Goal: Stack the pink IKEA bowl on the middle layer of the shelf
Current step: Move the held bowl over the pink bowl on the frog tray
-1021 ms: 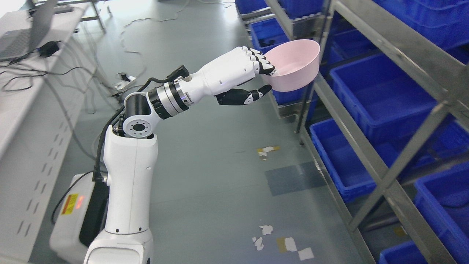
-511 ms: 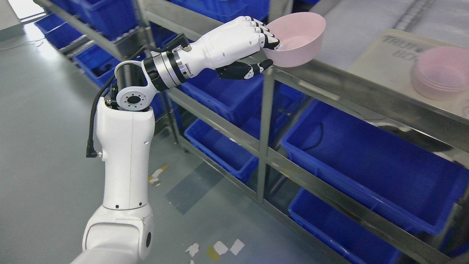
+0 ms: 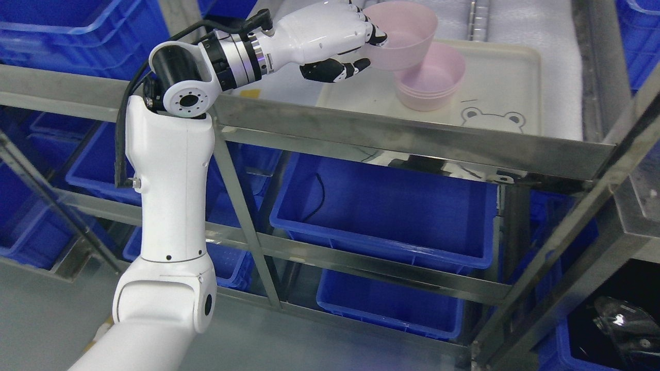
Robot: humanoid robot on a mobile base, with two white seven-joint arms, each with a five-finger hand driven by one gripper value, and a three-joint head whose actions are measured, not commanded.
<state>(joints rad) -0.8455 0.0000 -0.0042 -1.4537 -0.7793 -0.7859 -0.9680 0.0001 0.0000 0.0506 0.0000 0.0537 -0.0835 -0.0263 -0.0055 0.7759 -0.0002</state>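
Blue crates, far left: plastic crates (image 3: 77, 31) fill the racks at the left edge, above and below a steel rail.
Floor: grey floor (image 3: 31, 319) shows at the lower left corner.
Left arm: a white arm (image 3: 170, 196) rises from the bottom left, bends at a round joint and reaches right over the shelf rail.
Left robot hand: the left robot hand (image 3: 361, 46) is closed on the near rim of a pink bowl, its white fingers (image 3: 368, 33) hooked over the rim and the black-tipped thumb (image 3: 335, 69) below.
Held bowl: the pink bowl (image 3: 405, 33) is in the air, tilted, above and just left of a stack of bowls, partly overlapping it in the view; whether the two touch cannot be told.
Stack: a stack of pink bowls (image 3: 430, 77) stands upright on a tray.
Tray: a cream tray (image 3: 508, 87) with a bear face drawn near its front edge lies on the shelf layer.
Shelf: a steel shelf (image 3: 412, 136) frame runs across the middle, its front rail dull and scuffed, with a white padded lining behind the tray.
Lower layers: a large blue crate (image 3: 381, 211) sits under the tray's layer, and another blue crate (image 3: 392, 304) sits below it.
Far right: slanted steel struts (image 3: 567, 242) cross the frame, with more blue crates behind them.
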